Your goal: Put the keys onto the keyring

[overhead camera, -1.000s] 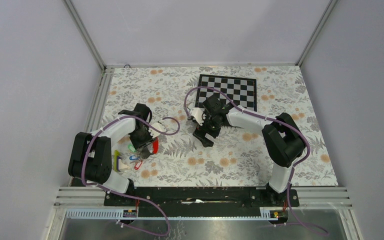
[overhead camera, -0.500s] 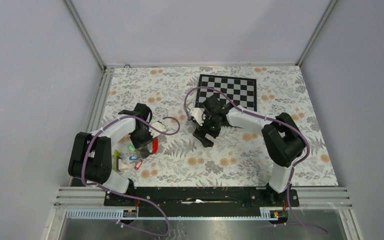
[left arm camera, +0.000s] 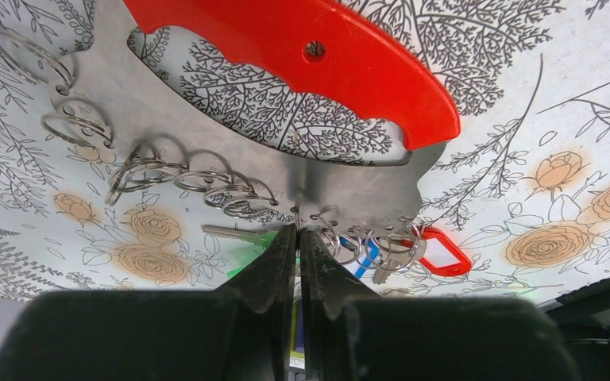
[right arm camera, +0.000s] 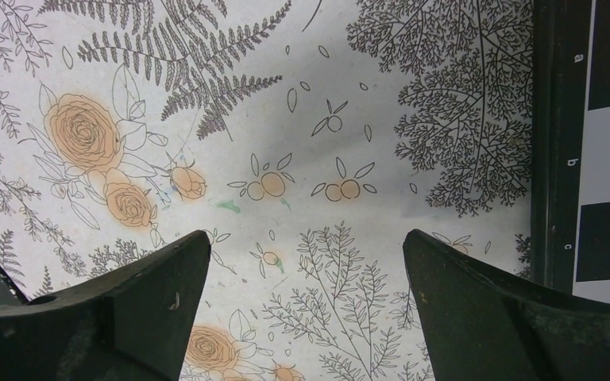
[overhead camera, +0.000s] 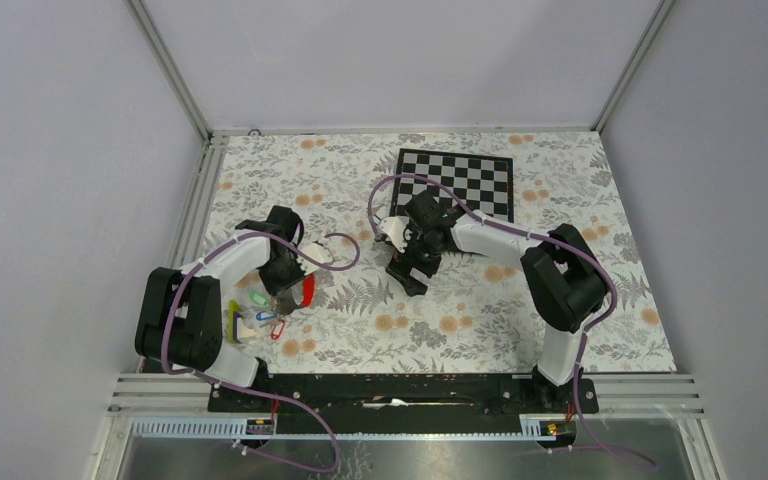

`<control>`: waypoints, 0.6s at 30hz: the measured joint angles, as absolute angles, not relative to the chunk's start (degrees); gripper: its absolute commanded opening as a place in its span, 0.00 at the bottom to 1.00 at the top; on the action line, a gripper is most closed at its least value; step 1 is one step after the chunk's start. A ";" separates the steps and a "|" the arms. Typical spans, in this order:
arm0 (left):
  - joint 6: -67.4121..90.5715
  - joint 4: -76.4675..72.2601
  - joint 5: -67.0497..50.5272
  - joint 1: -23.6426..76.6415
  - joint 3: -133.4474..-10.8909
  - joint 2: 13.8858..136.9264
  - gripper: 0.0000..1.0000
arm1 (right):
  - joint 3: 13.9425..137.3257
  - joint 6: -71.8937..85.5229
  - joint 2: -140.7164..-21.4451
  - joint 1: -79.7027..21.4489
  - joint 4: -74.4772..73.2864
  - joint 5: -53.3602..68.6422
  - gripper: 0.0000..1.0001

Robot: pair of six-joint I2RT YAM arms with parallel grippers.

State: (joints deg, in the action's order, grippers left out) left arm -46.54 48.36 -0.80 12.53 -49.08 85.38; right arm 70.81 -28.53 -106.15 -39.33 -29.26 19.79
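Note:
My left gripper (left arm camera: pixel 298 230) is shut on the lower edge of a flat metal key holder (left arm camera: pixel 127 87) that has a red handle (left arm camera: pixel 326 55) and several split rings (left arm camera: pixel 206 181) along its edge. Just beyond the rings lie the green-tagged key (left arm camera: pixel 242 236), the blue-tagged key (left arm camera: pixel 356 248) and the red-tagged key (left arm camera: pixel 443 254); I cannot tell if any is threaded on a ring. In the top view the left gripper (overhead camera: pixel 286 290) holds the red-handled holder (overhead camera: pixel 308 290) beside the green (overhead camera: pixel 257 298), blue (overhead camera: pixel 265 316) and red (overhead camera: pixel 277 331) keys. My right gripper (right arm camera: pixel 306 254) is open and empty over the cloth (overhead camera: pixel 412 262).
A yellow-and-white block (overhead camera: pixel 240 322) lies just left of the keys. A black-and-white chessboard (overhead camera: pixel 460 180) lies at the back, its edge showing in the right wrist view (right arm camera: pixel 604 159). A floral cloth (overhead camera: pixel 560 200) covers the table. Purple cables loop over both arms.
The left gripper and the red-handled holder have shifted very slightly. The right arm has barely moved.

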 measured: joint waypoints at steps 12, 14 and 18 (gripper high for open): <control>-46.52 48.93 -1.61 12.56 -49.10 83.99 0.00 | 71.09 -28.53 -106.15 -39.33 -29.34 20.25 0.99; -46.48 49.47 -2.35 12.71 -49.21 83.33 0.00 | 71.09 -28.49 -106.08 -39.24 -29.28 20.29 0.99; -45.69 51.66 -5.17 13.02 -51.40 81.93 0.00 | 71.09 -27.79 -104.99 -37.45 -29.23 22.65 0.99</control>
